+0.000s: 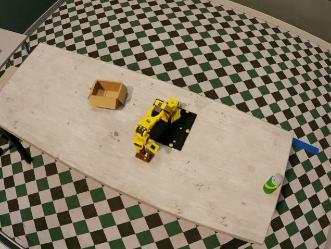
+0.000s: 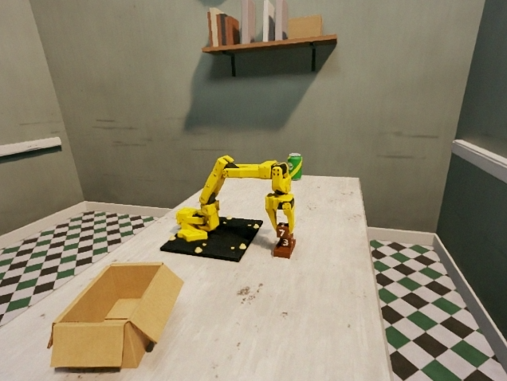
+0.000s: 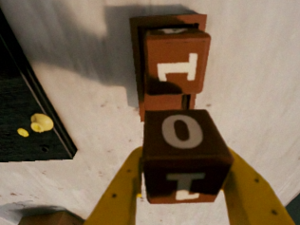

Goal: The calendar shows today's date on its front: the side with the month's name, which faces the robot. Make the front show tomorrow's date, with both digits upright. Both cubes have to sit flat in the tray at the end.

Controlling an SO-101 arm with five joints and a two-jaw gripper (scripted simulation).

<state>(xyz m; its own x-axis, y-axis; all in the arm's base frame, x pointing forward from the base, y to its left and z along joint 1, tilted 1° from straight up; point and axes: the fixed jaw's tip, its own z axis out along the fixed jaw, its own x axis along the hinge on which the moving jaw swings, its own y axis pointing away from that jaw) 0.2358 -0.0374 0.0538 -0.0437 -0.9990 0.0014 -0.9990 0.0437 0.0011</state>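
Observation:
My gripper (image 1: 145, 152) (image 2: 284, 230) (image 3: 186, 158) is shut on a red-brown cube (image 2: 281, 233) (image 3: 186, 156). In the wrist view the cube shows a 0 on its upper face and a partly shadowed digit, seemingly a 1, on the face below; the exterior view shows a 7 on its side. The gripper holds it above the near end of the brown tray (image 1: 142, 158) (image 2: 281, 252) (image 3: 135, 61). The other cube (image 2: 285, 242) (image 3: 177, 65) sits at the tray's far end in the wrist view, with a sideways 1 on top and a 3 towards the exterior camera. The tray's front is hidden.
The arm's black base mat (image 1: 188, 120) (image 2: 217, 252) (image 3: 28, 94) lies beside the tray. An open cardboard box (image 1: 103, 102) (image 2: 88, 343) stands farther off on the table. A green can (image 1: 270, 186) (image 2: 295, 166) stands near the table's far end.

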